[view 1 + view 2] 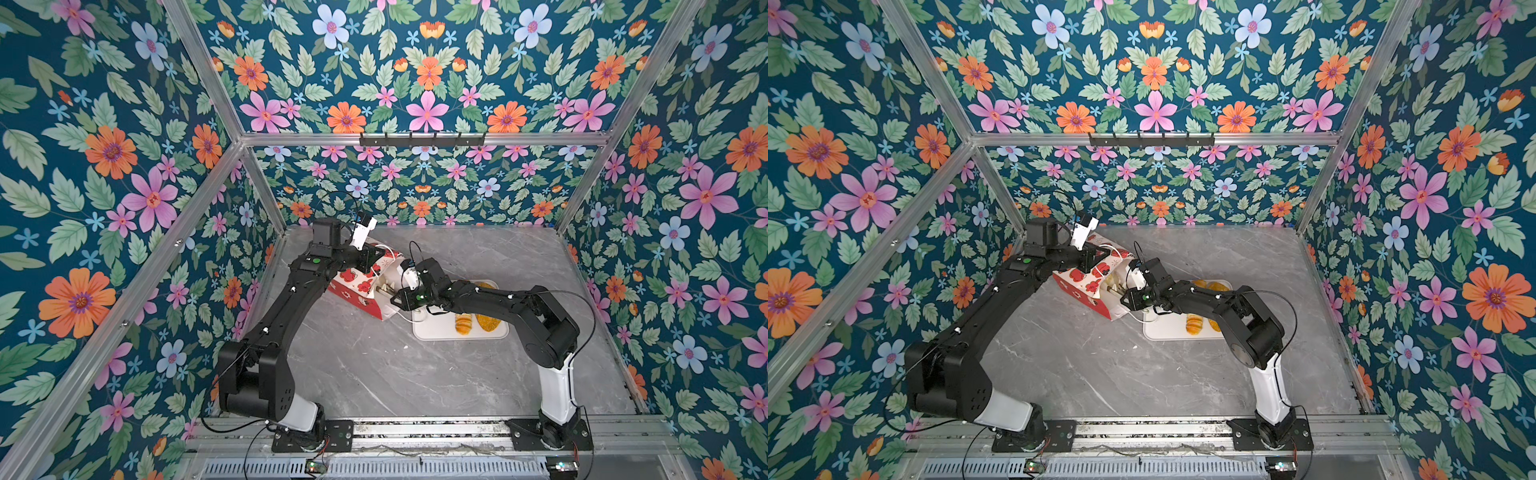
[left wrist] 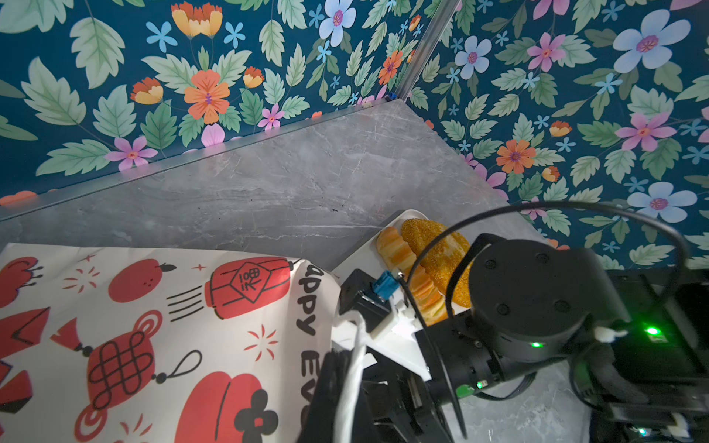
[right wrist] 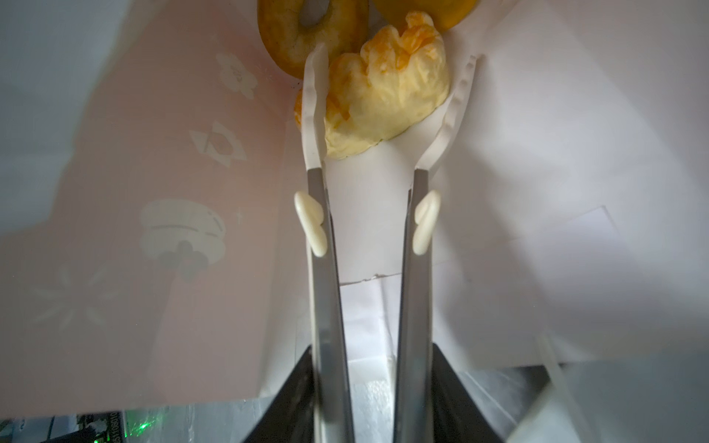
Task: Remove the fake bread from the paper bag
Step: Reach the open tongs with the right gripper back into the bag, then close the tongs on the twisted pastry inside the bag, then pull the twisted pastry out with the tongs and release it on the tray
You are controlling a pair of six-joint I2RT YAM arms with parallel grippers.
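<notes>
The paper bag (image 1: 357, 291) (image 1: 1081, 286) lies tilted on the table, its mouth toward the tray. At the bag's upper rim, my left gripper (image 1: 373, 259) (image 2: 345, 368) is shut on its white cord handle (image 2: 355, 356). My right gripper (image 1: 397, 297) (image 3: 370, 383) is shut on metal tongs (image 3: 326, 276) that reach into the bag's white inside (image 3: 537, 153). The tong tips stand apart on either side of a flaky pastry (image 3: 387, 99); one tip touches it. Behind it lie a golden-brown ring bagel (image 3: 284, 34) and part of another bun (image 3: 422, 9).
A white tray (image 1: 424, 328) (image 1: 1158, 328) sits right of the bag under my right forearm. It holds a long ridged loaf (image 1: 463, 323) (image 2: 403, 261) and an oval seeded loaf (image 1: 488, 322) (image 2: 433, 245). Flowered walls enclose the grey marble table (image 1: 374, 374).
</notes>
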